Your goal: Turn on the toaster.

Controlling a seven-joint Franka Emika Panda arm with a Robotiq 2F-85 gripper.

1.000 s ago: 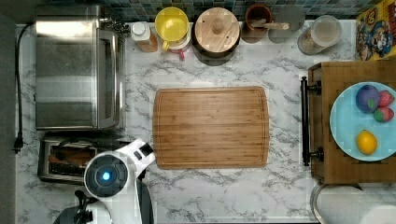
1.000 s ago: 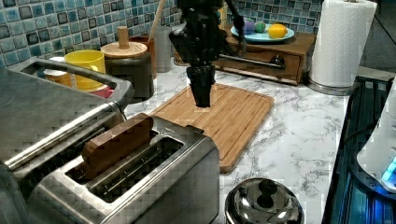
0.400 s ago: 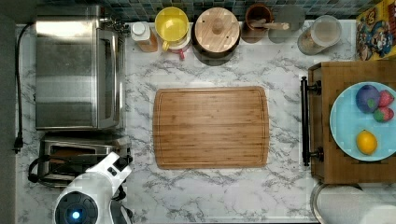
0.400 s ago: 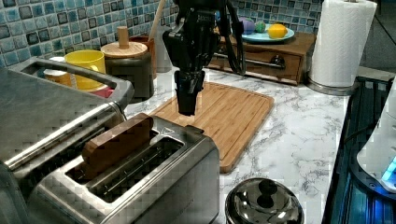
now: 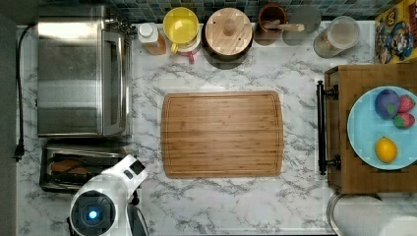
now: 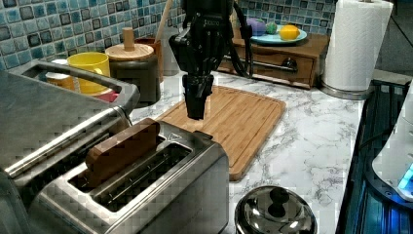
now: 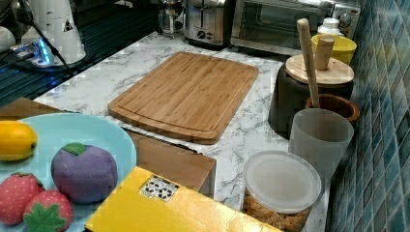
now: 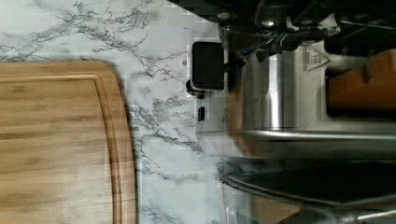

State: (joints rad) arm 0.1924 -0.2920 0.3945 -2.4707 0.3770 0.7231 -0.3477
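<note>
The toaster (image 6: 146, 190) is a small brushed-steel box in the near foreground of the left view, with a brown slice of bread (image 6: 122, 151) standing in one slot. It also shows at the top view's lower left (image 5: 64, 164) and far back in the right view (image 7: 209, 19). My gripper (image 6: 196, 111) points straight down, shut and holding nothing. It hangs just above the toaster's end that faces the cutting board. The black lever knob (image 8: 208, 65) juts from that end wall in the wrist view, over the marble counter. My arm's wrist (image 5: 105, 196) covers the toaster's end in the top view.
A large steel toaster oven (image 5: 81, 71) stands right beside the toaster. A bamboo cutting board (image 5: 221, 133) lies mid-counter. A steel pot lid (image 6: 275, 212) sits near the toaster. Jars and a yellow cup (image 5: 181, 24) line the tiled wall. A wooden box holds a plate of fruit (image 5: 383, 128).
The gripper has moved only a little, near the toaster's lever end. In the top view the arm shifted left and down. The bread has not moved.
</note>
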